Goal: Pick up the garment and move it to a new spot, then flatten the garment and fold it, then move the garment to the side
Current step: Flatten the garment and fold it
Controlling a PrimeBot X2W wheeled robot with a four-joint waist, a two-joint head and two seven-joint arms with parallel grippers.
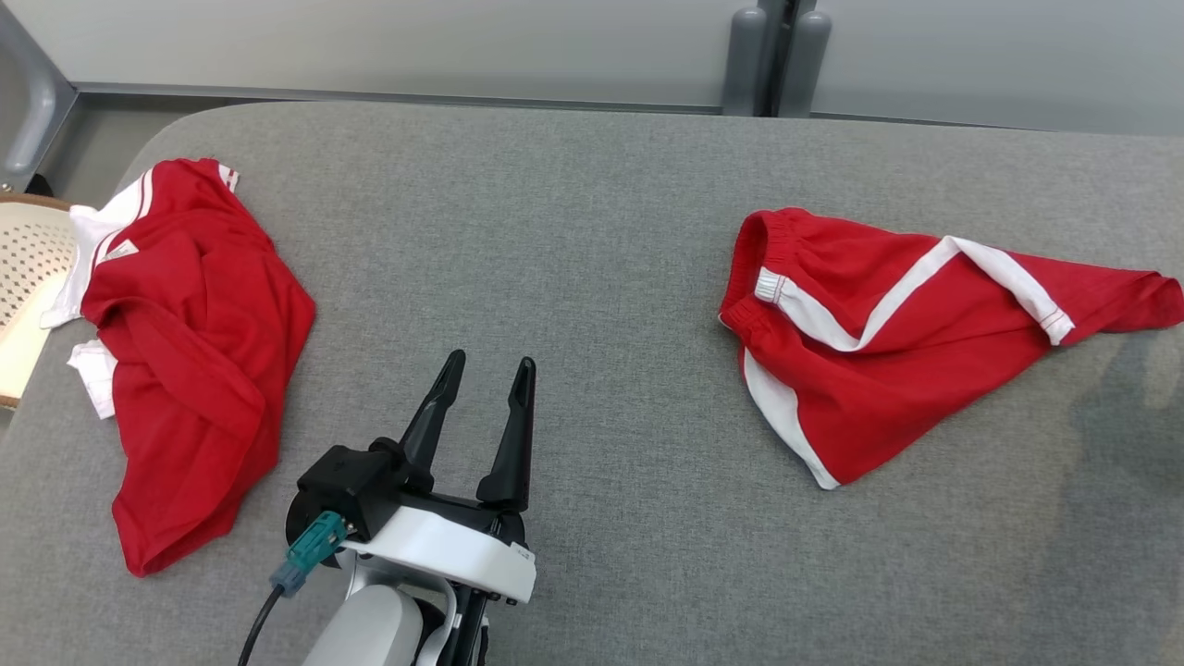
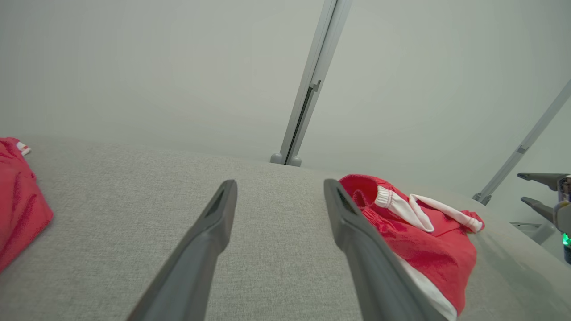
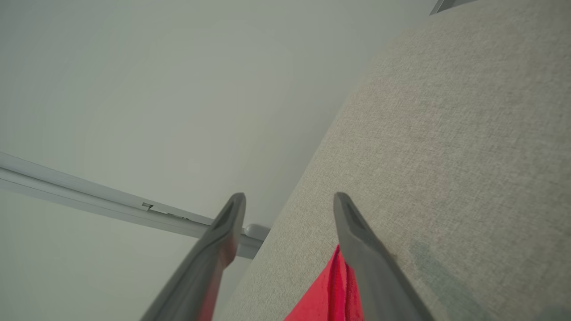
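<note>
Red shorts (image 1: 888, 342) with white stripes lie crumpled on the right half of the grey padded table (image 1: 573, 231). They also appear to the right of my left fingers in the left wrist view, as red shorts (image 2: 428, 240). My left gripper (image 1: 491, 361) hovers near the table's front middle, open and empty, fingers pointing away; its own camera shows the left gripper (image 2: 280, 183) over bare fabric. My right gripper (image 3: 290, 198) is open at the table's edge, with a red cloth corner (image 3: 332, 290) beside its right finger. The right gripper (image 2: 521, 187) hangs beyond the shorts.
A second red garment (image 1: 185, 351) with white trim lies bunched at the table's left edge. A pale perforated basket (image 1: 28, 268) stands just off that edge. Grey posts (image 1: 772, 55) rise behind the far rim. Bare table stretches between the two garments.
</note>
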